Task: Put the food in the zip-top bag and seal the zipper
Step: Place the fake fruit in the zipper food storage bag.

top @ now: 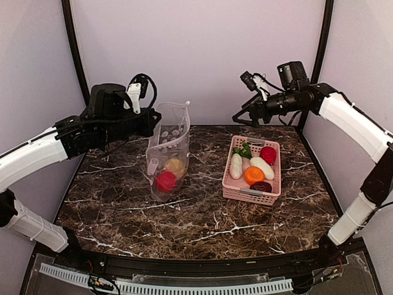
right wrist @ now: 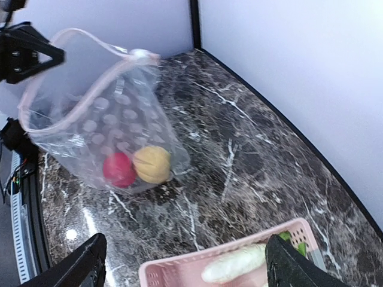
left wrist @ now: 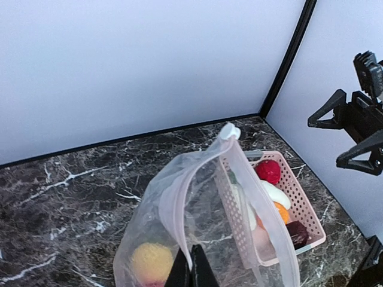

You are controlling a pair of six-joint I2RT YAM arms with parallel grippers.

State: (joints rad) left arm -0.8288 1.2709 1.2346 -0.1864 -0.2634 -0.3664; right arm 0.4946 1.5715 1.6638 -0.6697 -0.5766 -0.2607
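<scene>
The bag runs off the lower edge around the left pincer, its bottom unseen. Between the right pincer's tips, the basket is cut off, with most of its food out of view.

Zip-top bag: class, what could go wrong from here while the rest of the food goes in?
The left gripper pinches the floppy zip-top bag at one spot of its rim; added weight might pull it free or sag the mouth shut. The mouth is narrow, so a piece dropped by the open right gripper could miss and roll away.
</scene>
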